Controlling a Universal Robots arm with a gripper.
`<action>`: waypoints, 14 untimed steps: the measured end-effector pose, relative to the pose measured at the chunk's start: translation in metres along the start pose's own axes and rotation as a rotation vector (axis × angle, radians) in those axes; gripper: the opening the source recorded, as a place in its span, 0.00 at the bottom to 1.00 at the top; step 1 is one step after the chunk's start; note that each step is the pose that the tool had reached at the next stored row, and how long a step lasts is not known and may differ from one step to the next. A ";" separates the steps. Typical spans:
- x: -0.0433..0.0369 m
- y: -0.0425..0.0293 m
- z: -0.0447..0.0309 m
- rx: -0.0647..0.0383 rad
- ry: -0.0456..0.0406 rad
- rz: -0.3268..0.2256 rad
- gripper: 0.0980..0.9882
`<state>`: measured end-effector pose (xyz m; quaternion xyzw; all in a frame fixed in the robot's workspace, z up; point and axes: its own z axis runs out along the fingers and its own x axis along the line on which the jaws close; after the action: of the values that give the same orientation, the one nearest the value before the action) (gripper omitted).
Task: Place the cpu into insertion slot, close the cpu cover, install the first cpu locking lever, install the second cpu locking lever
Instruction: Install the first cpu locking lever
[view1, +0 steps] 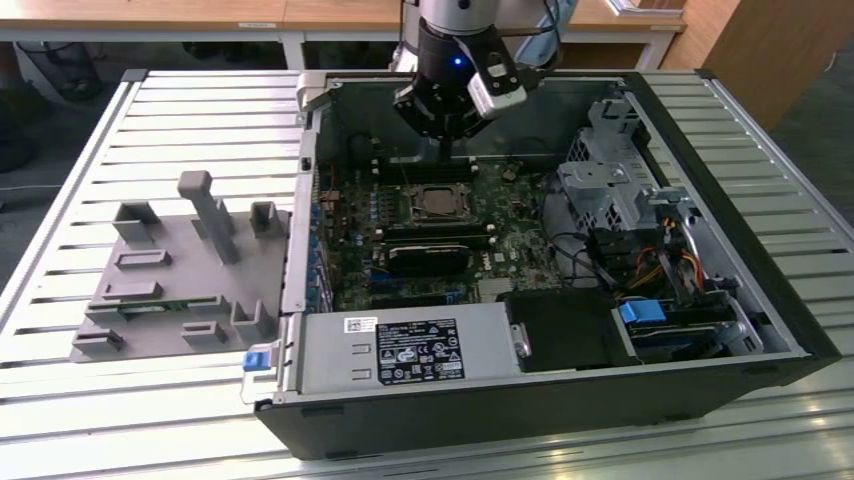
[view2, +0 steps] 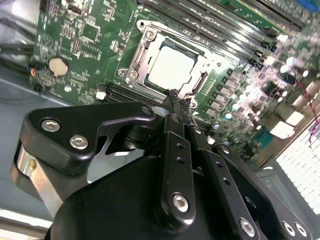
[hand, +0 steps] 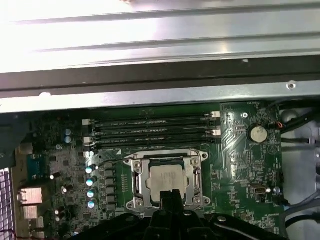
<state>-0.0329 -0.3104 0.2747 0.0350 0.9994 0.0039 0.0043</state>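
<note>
Above the open computer case, the black two-fingered tool (view1: 447, 150) hung with its fingertips (view2: 174, 98) drawn together to a narrow point, gripping nothing. Just below that point in both wrist views lay the small, flat, square cpu (hand: 165, 181) with its dull silver-tan metal top, seated in the socket. The thin silver metal cpu cover (hand: 137, 182) lay flat around it, the chip showing through its square window. I could not tell how the locking levers stood. In the exterior view, long black memory slots (view1: 427, 166) ran at the socket's 12 o'clock, under the tool. All of this sat on the green motherboard (hand: 240, 165), which also carried a round silver coin cell (hand: 258, 133). The black tower computer case (view1: 534, 410) lay on its side on the slatted metal table (view1: 160, 110). At the case's 9 o'clock in the exterior view stood a grey plastic fixture block (view1: 174, 270).
</note>
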 end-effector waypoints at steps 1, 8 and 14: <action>0.0000 0.0000 0.0000 0.000 0.0002 -0.018 0.01; 0.0062 -0.0005 0.0004 -0.001 0.0003 -0.073 0.01; 0.0179 -0.0004 0.0018 0.000 -0.0003 -0.045 0.01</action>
<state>-0.0508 -0.3096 0.2728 0.0126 0.9999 0.0040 0.0045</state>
